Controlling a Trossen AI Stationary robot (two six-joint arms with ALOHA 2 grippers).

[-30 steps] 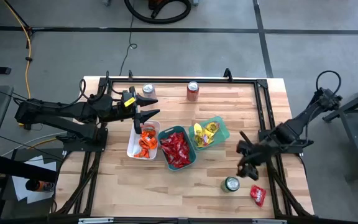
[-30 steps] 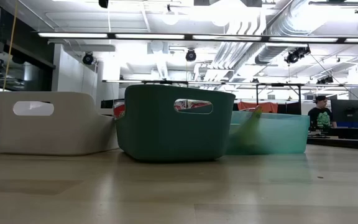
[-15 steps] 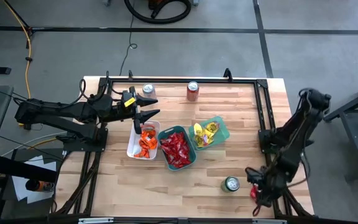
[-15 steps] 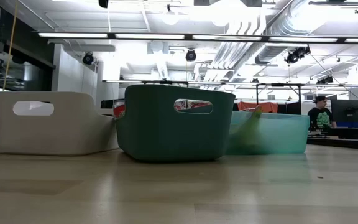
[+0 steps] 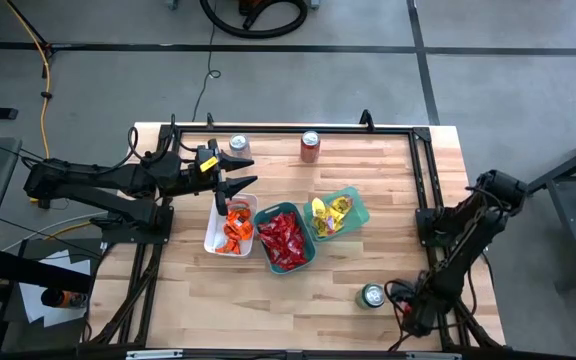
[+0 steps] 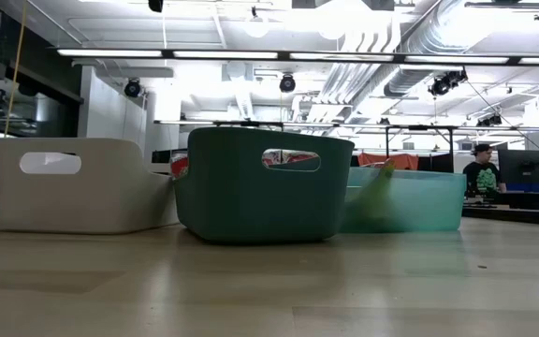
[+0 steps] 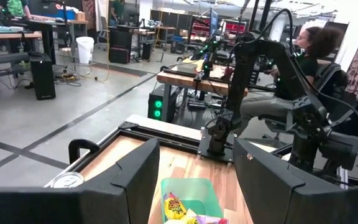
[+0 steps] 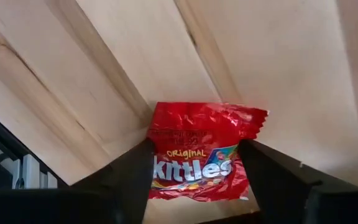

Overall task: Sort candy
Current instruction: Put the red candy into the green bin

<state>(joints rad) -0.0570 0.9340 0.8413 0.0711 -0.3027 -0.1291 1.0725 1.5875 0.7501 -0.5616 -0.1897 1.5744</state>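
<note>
One red candy packet (image 8: 199, 158) lies flat on the wood near the table's near right corner. My right gripper (image 8: 194, 186) is down over it, open, with one finger on each side of the packet. In the high view that gripper (image 5: 411, 310) hides the packet. My left gripper (image 5: 236, 172) is open and holds nothing. It hovers over the far end of the white tray (image 5: 213, 232), which holds orange packets (image 5: 236, 226). Red packets (image 5: 284, 238) fill the dark green tray (image 5: 265, 257). Yellow ones (image 5: 330, 212) lie in the light teal tray (image 5: 360, 210). My right gripper comes at the red packet from above, with its fingers (image 8: 129, 180) close against the packet's two side edges (image 8: 156, 163). I cannot tell whether they touch it. The packet lies flat on the table.
A green can (image 5: 372, 296) stands just left of my right gripper. A silver can (image 5: 239, 146) and a red can (image 5: 310, 146) stand by the far edge. A black frame (image 5: 424, 180) borders the table. In the low view the three trays (image 6: 260, 187) stand in a row. A person sits beyond the table.
My right arm has swung from beside the teal tray toward the table's near edge and come down over the red packet near the right corner, which it now covers in the high view. The left arm and the trays have stayed still.
</note>
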